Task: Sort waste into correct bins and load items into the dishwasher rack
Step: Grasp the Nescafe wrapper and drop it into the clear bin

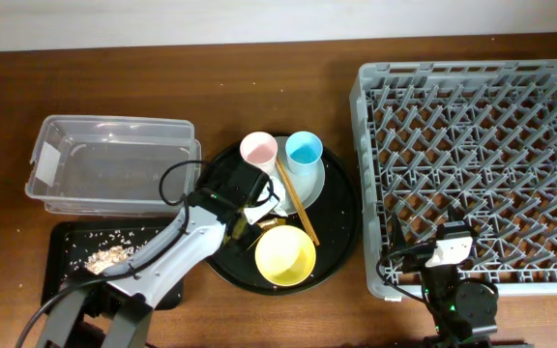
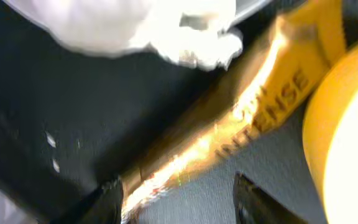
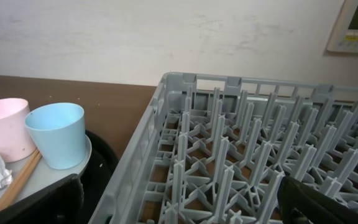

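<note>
My left gripper is open, low over the round black tray. In the left wrist view its fingers straddle the lower end of the brown candy wrapper, which lies beside the yellow bowl and below the white napkin. The pink cup, blue cup and chopsticks rest on the pale plate. The yellow bowl stands at the tray's front. My right gripper is open and empty over the front left of the grey rack.
The clear box stands at the left. In front of it the shallow black tray holds food scraps with rice. The right wrist view shows the rack's pegs, the blue cup and the pink cup.
</note>
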